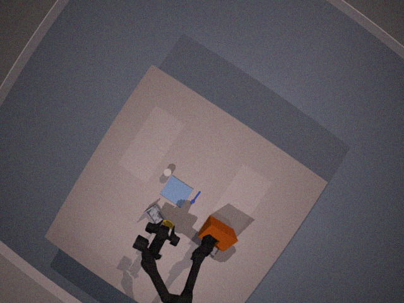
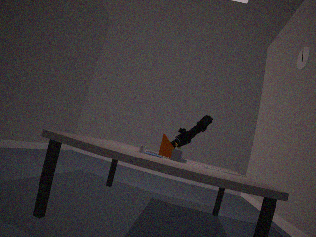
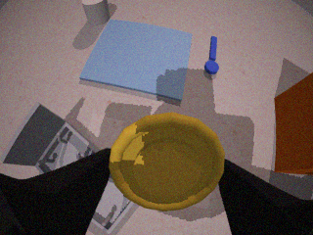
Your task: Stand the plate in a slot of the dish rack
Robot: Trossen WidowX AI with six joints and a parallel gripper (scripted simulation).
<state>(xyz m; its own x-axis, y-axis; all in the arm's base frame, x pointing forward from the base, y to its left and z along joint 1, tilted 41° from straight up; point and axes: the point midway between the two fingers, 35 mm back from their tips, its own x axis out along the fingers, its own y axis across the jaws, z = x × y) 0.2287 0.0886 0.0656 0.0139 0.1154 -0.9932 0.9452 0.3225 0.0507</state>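
Observation:
The yellow round plate (image 1: 168, 223) (image 2: 177, 145) (image 3: 168, 173) is held above the table, and its broad face shows in the wrist view. My gripper (image 1: 166, 225) (image 3: 167, 161) is shut on the plate, with one dark finger at each side of its rim. The grey dish rack (image 1: 154, 213) (image 2: 176, 154) (image 3: 34, 136) stands on the table with a raised wall at one end. In the wrist view the rack is at the lower left, partly hidden by the left finger and the plate. The plate is above and beside the rack, not in a slot.
A blue square board (image 1: 176, 190) (image 2: 153, 154) (image 3: 142, 59) lies beyond the rack, with a pale cylinder (image 1: 167, 172) (image 2: 141, 148) (image 3: 96, 12) near its corner. A dark-blue spoon-like tool (image 1: 196, 196) (image 3: 213, 51) lies beside the board. A tall orange block (image 1: 219, 233) (image 2: 166, 147) (image 3: 295, 129) stands near the arm's base.

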